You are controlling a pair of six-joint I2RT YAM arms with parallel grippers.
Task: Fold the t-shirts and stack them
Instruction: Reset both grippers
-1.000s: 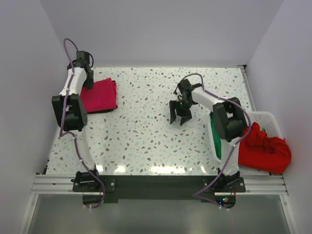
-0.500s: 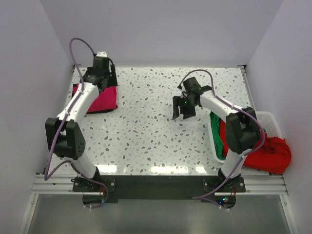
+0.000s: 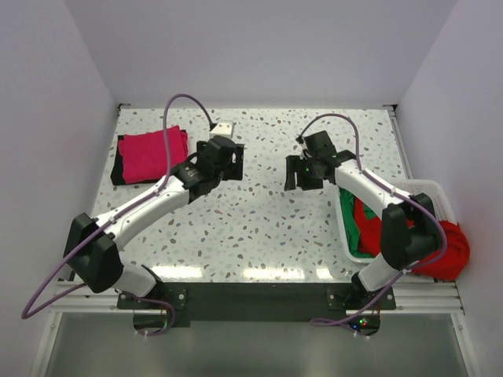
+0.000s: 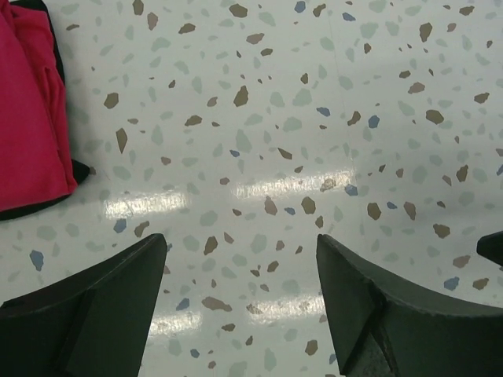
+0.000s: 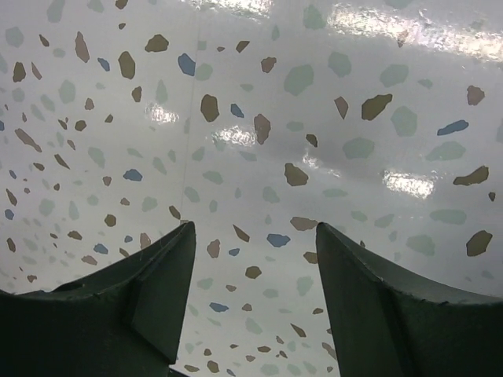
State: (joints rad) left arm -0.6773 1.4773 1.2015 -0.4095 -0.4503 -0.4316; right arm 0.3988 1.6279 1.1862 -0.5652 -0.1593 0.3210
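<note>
- You are seeing the folded magenta-pink cloth t-shirt (image 3: 149,155) lying on a black cloth t-shirt (image 3: 116,171) at the far left of the counter (image 3: 236,228); that stack is looking done.
- Your left tool (image 3: 226,163) is hovering released over the speckled counter, holding nothing.
- Your right tool (image 3: 301,176) is hanging spread and empty too.
- The crumpled red t-shirt (image 3: 440,243) and green t-shirt (image 3: 355,228) are waiting in the white plastic lattice basket (image 3: 434,193); folding and stacking them is remaining, I judge.

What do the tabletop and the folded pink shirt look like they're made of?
Tabletop: looks like terrazzo or a printed laminate, glossy; coloured flecks on white and light glare. Folded pink t-shirt: soft matte cloth, with creases.
</note>
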